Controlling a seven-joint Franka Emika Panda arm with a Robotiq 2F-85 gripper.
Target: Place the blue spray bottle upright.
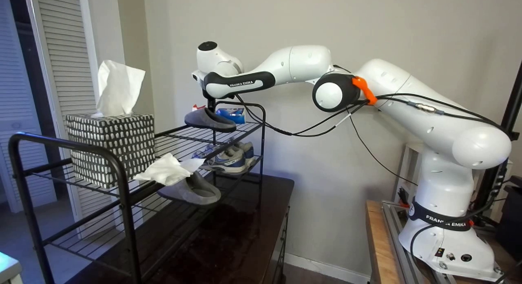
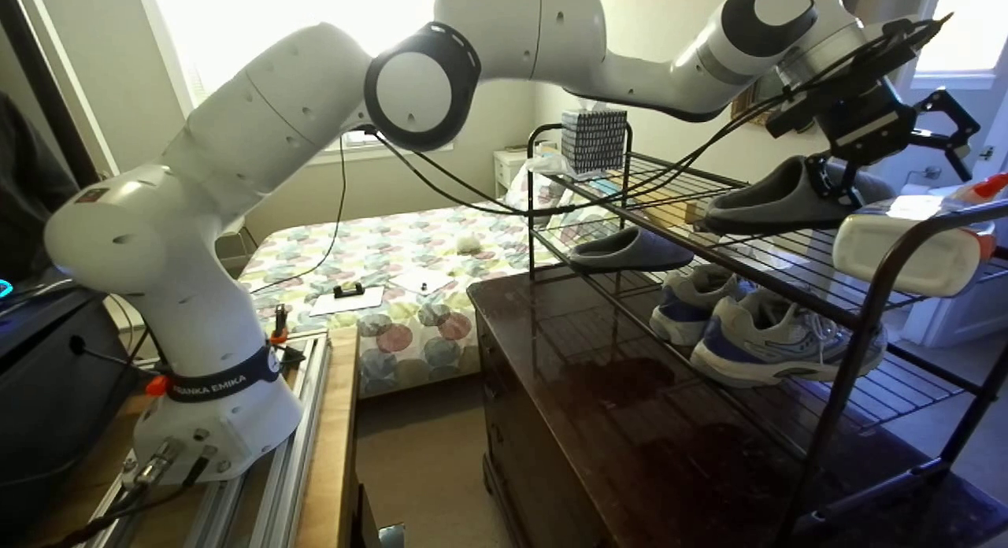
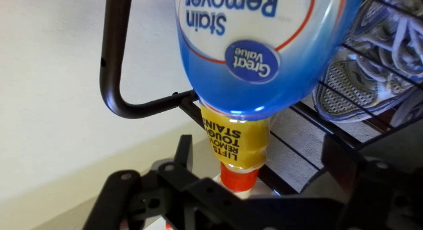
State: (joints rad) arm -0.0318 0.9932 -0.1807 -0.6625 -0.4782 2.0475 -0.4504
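Note:
The blue spray bottle (image 3: 257, 94) lies on its side at the end of the rack's top shelf. It has a white label, a yellow neck and a red collar; its spray head is mostly hidden behind my gripper in the wrist view. In an exterior view its blue side (image 1: 230, 114) shows behind a grey shoe; its pale base (image 2: 906, 253) also shows in an exterior view. My gripper (image 3: 261, 155) is open and empty, with one finger on each side of the neck in the wrist view, apart from it. It hangs just above the shelf (image 2: 906, 182).
A grey shoe (image 2: 776, 198) lies on the top shelf close beside one finger. The rack's end rail (image 3: 114, 58) rises beside the bottle. A patterned tissue box (image 1: 112, 149) stands at the far end. Sneakers (image 2: 772, 339) and another grey shoe (image 2: 630, 250) sit on the lower shelf.

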